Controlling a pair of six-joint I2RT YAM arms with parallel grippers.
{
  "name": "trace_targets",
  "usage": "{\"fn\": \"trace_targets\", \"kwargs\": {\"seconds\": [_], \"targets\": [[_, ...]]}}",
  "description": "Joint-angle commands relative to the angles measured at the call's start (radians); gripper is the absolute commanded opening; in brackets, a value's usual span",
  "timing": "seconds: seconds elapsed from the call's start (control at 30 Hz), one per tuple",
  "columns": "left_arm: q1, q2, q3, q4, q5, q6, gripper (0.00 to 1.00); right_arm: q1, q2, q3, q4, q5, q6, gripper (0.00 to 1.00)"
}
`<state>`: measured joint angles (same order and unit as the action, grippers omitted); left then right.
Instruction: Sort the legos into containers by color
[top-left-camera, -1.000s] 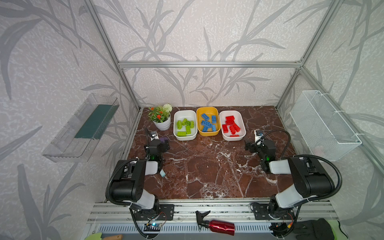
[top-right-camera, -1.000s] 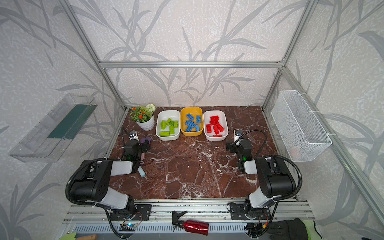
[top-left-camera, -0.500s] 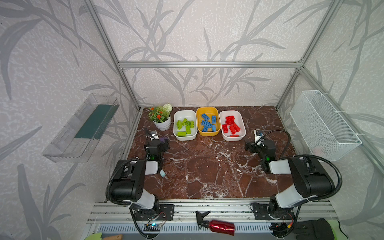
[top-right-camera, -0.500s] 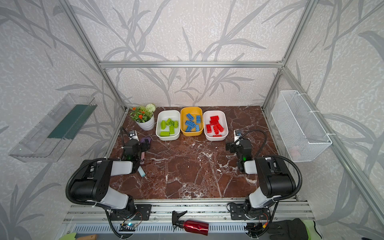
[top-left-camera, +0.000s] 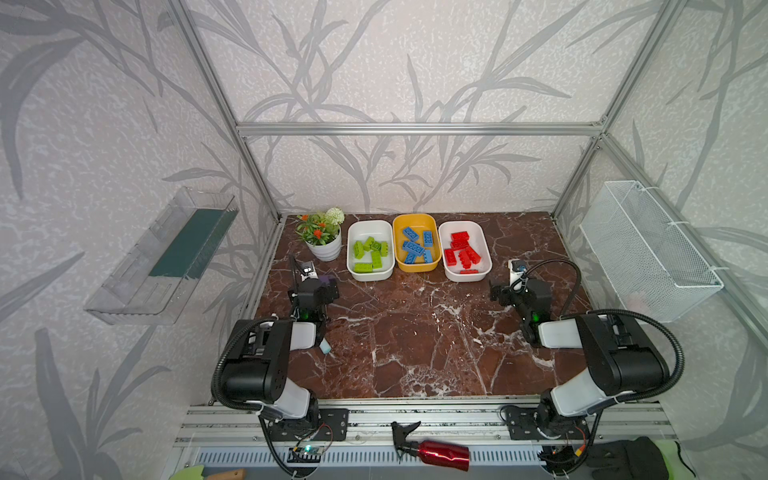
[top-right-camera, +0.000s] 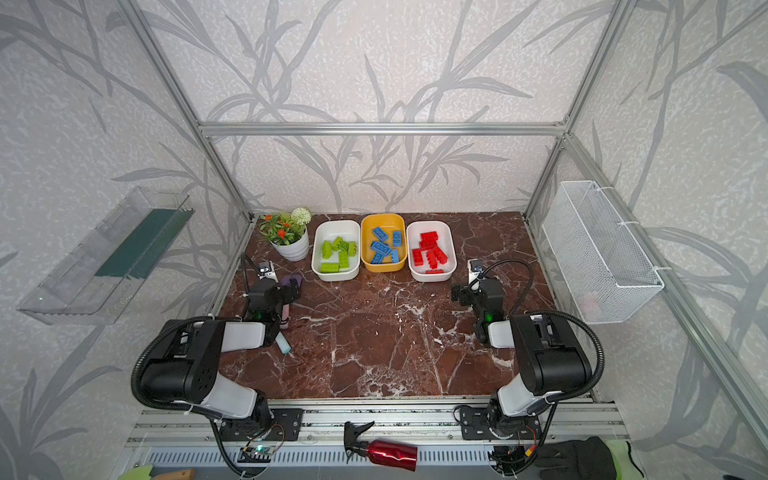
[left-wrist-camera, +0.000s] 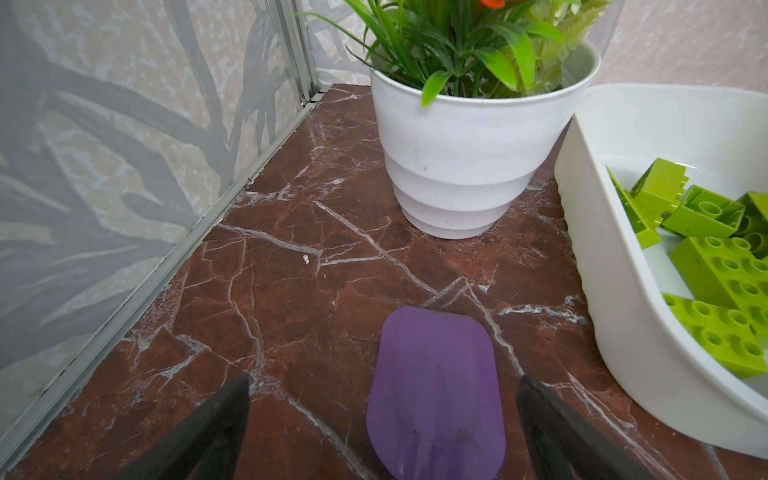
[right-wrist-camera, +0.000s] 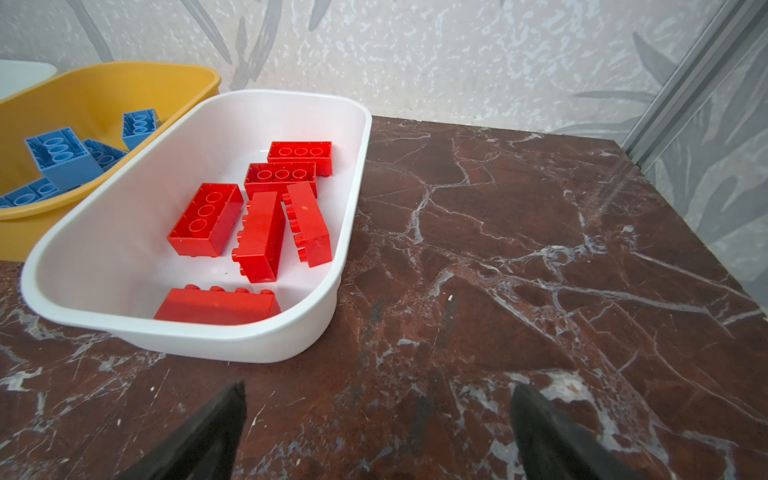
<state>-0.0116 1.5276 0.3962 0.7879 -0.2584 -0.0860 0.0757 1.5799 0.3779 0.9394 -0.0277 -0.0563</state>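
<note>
A lab test cell: aluminium frame (top-left-camera: 415, 129), leaf-patterned wall panels (top-left-camera: 415, 62), marble-look tabletop (top-left-camera: 415, 332), mounting rail (top-left-camera: 457, 415).

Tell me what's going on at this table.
The sorting looks done. The green bricks lie in the white tub by the flower pot, the blue bricks in the yellow tub, and the red bricks in the second white tub. I see no loose bricks on the table. The left gripper and right gripper are open and hold nothing. A purple flat tool lies between the left one's fingers.

Green legos (left-wrist-camera: 725, 286) in white tub (left-wrist-camera: 611, 266) beside pot (left-wrist-camera: 457, 166)
</note>
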Motion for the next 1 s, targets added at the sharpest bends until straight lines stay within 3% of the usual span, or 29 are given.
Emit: {"fn": "trace_targets", "kwargs": {"seconds": [0.0, 0.13, 0.33, 0.4, 0.97], "targets": [[0.005, -0.008, 0.016, 0.003, 0.006, 0.013, 0.99, 0.009, -0.018, -0.022, 0.056, 0.007, 0.0, 0.99], [0.004, -0.007, 0.016, 0.003, 0.007, 0.013, 0.99, 0.024, -0.085, -0.029, 0.004, 0.028, 0.0, 0.99], [0.004, -0.007, 0.016, 0.002, 0.007, 0.013, 0.99, 0.024, 0.016, -0.051, 0.148, 0.05, 0.0, 0.99], [0.004, -0.007, 0.016, 0.003, 0.006, 0.012, 0.99, 0.023, -0.009, -0.008, 0.021, 0.079, 0.0, 0.99], [0.005, -0.007, 0.016, 0.004, 0.005, 0.012, 0.99, 0.024, 0.005, -0.004, 0.039, 0.054, -0.022, 0.99]]}}
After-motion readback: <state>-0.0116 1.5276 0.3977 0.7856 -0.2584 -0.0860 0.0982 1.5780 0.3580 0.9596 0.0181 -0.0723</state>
